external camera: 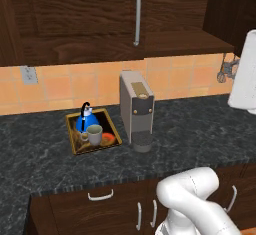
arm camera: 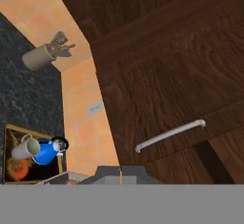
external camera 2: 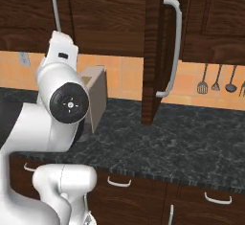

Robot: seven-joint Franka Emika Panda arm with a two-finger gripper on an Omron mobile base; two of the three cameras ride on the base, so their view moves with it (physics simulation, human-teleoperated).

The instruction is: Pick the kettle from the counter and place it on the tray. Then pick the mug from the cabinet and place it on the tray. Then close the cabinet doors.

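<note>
- Kettle (external camera: 89, 120) and mug (external camera: 93, 134) both sit on the tray (external camera: 76, 146), at nine o'clock of the coffee machine (external camera: 136, 110).
- Door-closing step: left door (external camera: 85, 16) looks shut, right door (external camera 2: 154, 51) stands ajar.
- Gripper clenched, empty; next it should push that door.

Orange tiled backsplash (external camera: 75, 86) with a wall socket (external camera: 29, 74) — utensils (external camera 2: 216, 79) hang at right.

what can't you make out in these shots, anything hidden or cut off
- Tray: left base view, kettle and mug cover much of its picture surface.
- Cabinet interior: cut off by the top edge, also behind the right door.
- Coffee machine: right base view, mostly behind the arm.
</note>
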